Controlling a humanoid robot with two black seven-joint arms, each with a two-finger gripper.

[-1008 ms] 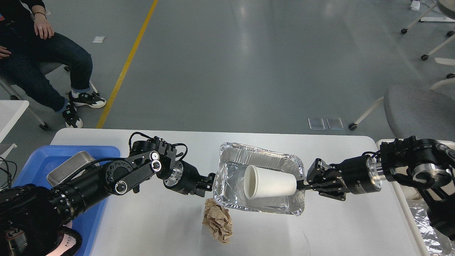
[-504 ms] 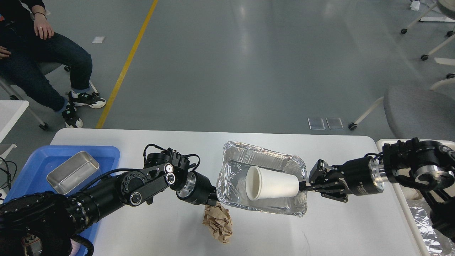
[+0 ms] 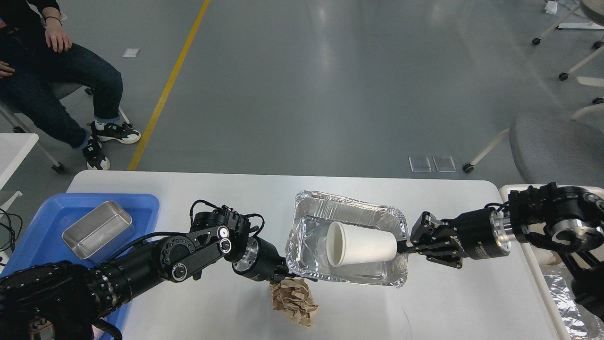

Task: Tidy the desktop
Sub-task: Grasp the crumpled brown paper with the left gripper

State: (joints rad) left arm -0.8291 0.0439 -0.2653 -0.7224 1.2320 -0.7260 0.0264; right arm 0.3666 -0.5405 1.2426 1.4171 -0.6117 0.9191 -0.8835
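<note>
the left hand [image 3: 289, 277] sits low against the crumpled brown paper ball [image 3: 293, 301], its fingers too hidden to tell if they grip. the right hand [image 3: 404, 246] pinches the foil tray [image 3: 347, 207] rim; a white paper cup [image 3: 361, 243] lies inside. the white surface [image 3: 448, 302] spans the foreground.

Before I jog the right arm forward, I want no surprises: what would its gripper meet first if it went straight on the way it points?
The right gripper points leftward at the white paper cup lying in the foil tray; its tips already seem to be at the cup's base, though depth is unclear.
</note>
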